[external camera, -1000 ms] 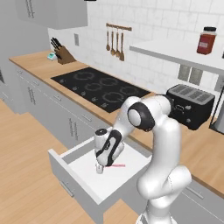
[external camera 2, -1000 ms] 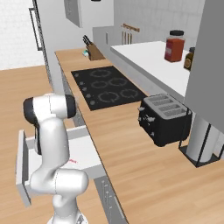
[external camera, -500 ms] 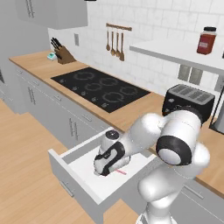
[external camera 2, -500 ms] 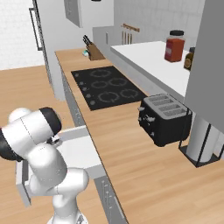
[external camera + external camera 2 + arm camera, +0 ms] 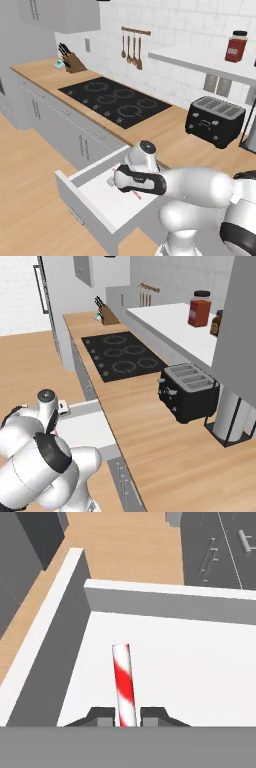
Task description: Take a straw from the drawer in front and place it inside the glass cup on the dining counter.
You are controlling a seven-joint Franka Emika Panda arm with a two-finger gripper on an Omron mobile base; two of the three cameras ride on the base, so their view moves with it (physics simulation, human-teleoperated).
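Observation:
The drawer (image 5: 88, 199) stands pulled out below the worktop, its white inside (image 5: 85, 428) showing. My gripper (image 5: 112, 180) lies low over the drawer's floor. In the hand view the gripper (image 5: 125, 717) is shut on the straw (image 5: 124, 682), a red-and-white striped stick that points from between the two dark fingertips (image 5: 102, 716) toward the drawer's far wall (image 5: 165, 602). A short pink piece of the straw (image 5: 135, 194) shows by the hand in the left base view. The glass cup and the dining counter are out of view.
Above the drawer runs a wood worktop (image 5: 175, 135) with a black hob (image 5: 115, 100), a black toaster (image 5: 215, 121) and a knife block (image 5: 72, 61). Grey cabinet fronts (image 5: 55, 125) flank the drawer. Bare wood floor (image 5: 30, 200) lies to the left.
The arm has folded down from an upright stance to a low crouch over the drawer. The hand has tipped from pointing down to lying almost level. The jaws stay shut.

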